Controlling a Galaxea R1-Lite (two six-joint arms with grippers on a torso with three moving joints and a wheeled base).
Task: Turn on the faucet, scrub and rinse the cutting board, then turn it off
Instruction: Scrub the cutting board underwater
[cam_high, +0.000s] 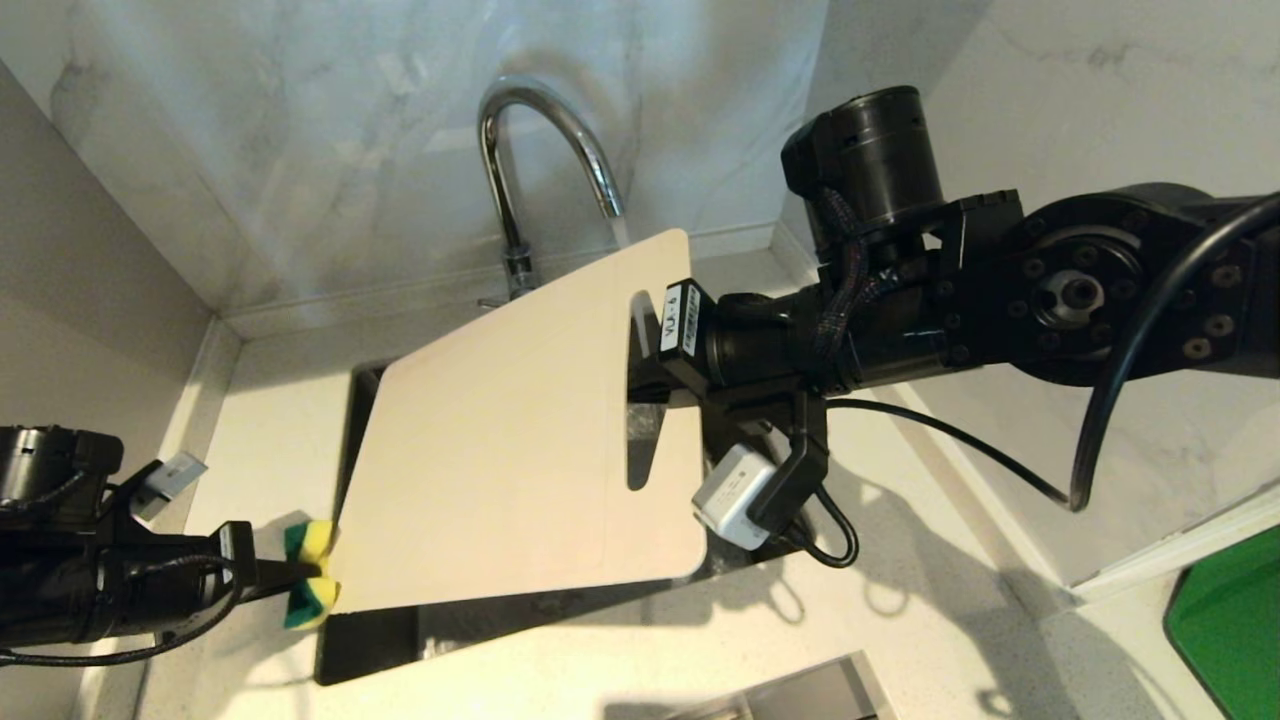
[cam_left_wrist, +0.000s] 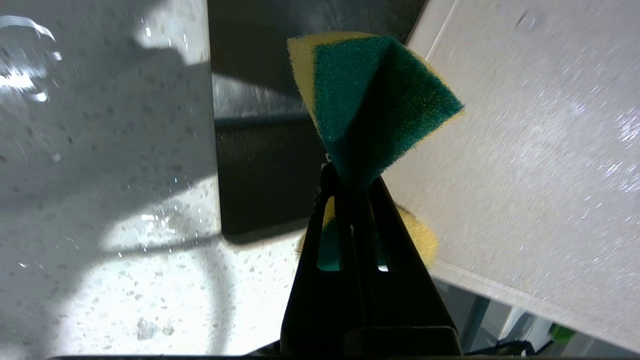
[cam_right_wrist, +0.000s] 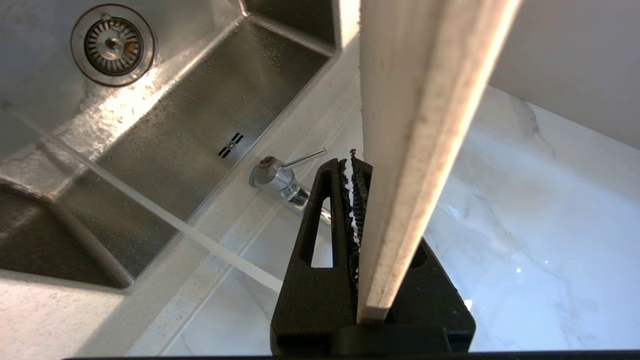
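The water was already running: in the right wrist view a thin clear stream of water (cam_right_wrist: 150, 207) crossed above the brushed steel sink (cam_right_wrist: 210, 125), so I judge the first step done. The tall shiny chrome gooseneck faucet (cam_high: 520, 170) stood behind the sink, with its small thin side lever (cam_right_wrist: 302, 159) near the base.

The right gripper (cam_high: 640, 375) was closed tight on the large thin cream-white plastic cutting board (cam_high: 510, 440), gripping it at the oblong handle slot and holding it tilted over the sink, its far corner near the spout. The board was flat, with rounded corners, and its surface looked matte, with small bright drops on it.

The left gripper (cam_high: 290, 572) was clamped on a soft sponge of yellow foam with a rough green scouring layer (cam_high: 310, 570). The sponge was pinched in the middle, so both ends spread out like a bow. It was at the board's lower left corner; whether it really touched the edge I cannot tell.

To my judgement the scrubbing was just beginning or under way. Rinsing and closing the faucet remained.

The speckled pale stone counter (cam_high: 270, 440) around the sink looked hard and glossy, and the wall behind was polished marble (cam_high: 300, 150).
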